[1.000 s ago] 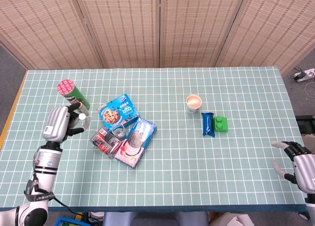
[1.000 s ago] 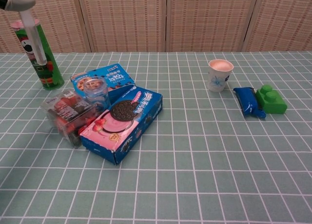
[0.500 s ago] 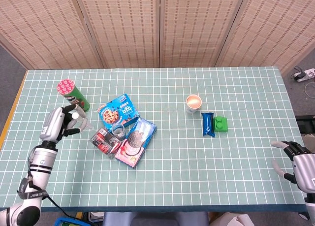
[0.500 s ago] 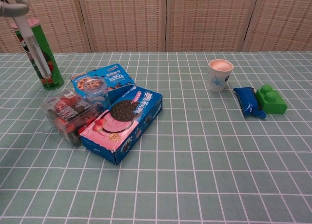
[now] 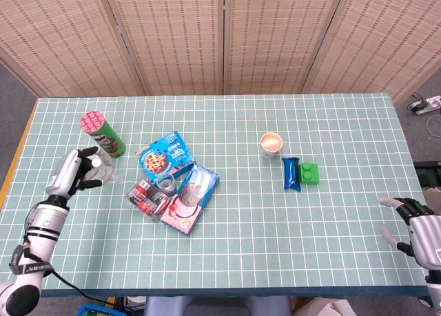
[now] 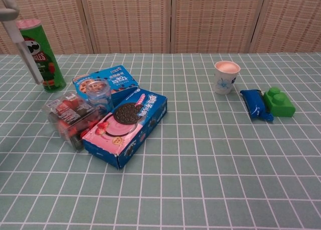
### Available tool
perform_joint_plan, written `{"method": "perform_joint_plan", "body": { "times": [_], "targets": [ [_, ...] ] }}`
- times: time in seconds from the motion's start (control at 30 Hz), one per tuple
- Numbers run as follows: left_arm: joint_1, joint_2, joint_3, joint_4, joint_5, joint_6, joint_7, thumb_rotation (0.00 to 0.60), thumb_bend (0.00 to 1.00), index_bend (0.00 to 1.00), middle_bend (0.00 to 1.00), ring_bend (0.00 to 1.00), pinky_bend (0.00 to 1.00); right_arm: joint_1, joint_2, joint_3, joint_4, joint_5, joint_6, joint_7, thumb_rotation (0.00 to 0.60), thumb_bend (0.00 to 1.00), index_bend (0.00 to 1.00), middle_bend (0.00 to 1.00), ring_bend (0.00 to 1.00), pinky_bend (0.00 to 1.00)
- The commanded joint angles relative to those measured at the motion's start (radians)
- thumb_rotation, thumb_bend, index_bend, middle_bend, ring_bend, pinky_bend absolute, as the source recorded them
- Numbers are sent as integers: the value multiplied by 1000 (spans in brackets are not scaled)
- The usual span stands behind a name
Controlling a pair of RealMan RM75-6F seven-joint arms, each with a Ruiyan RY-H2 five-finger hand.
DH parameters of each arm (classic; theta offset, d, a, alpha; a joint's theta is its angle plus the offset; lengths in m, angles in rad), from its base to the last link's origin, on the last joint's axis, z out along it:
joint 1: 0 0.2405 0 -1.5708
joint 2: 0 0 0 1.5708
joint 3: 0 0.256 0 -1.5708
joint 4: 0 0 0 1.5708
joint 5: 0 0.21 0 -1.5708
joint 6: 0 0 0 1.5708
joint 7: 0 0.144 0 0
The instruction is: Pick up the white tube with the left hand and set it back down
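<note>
Tube in the air: the white tube [image 6: 26, 52] hangs tilted in the left hand [image 5: 71, 173], gripped at its upper end, its lower tip just in front of the green chip can [image 6: 41, 54]. It looks light, slim and smooth, likely squashy, so I'd judge a mid-body grip steadier than this end hold. Well away from the can, the right hand [image 5: 415, 228] holds nothing, its fingers apart.

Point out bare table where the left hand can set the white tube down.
Bare cloth lies in front of the left hand, left of the clear snack box. The left hand holds the white tube. The chips can and cookie boxes crowd the other side.
</note>
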Motion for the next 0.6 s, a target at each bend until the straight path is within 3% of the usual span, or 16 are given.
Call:
{"method": "perform_joint_plan", "body": {
  "times": [0.03, 0.23, 0.4, 0.6],
  "targets": [
    [-7, -49, 23, 24, -12, 99, 143, 600, 502, 761, 1000, 1000, 1000, -1, 0, 0, 1, 1, 1, 2, 600, 292, 332, 387, 320, 481],
    [11, 24, -27, -25, -56, -40, -98, 600, 502, 762, 1000, 1000, 1000, 0, 1, 0, 2, 3, -1, 4, 600, 292, 332, 387, 320, 481],
    [36, 95, -60, -30, -20, -171, -322, 600, 502, 762, 1000, 1000, 1000, 1, -1, 0, 2, 4, -4, 1, 600, 293, 332, 387, 320, 482],
    [41, 102, -40, 5, 39, -180, -337, 600, 503, 763, 1000, 1000, 1000, 0, -2, 0, 1, 4, -3, -1, 600, 293, 332, 387, 320, 481]
  ]
}}
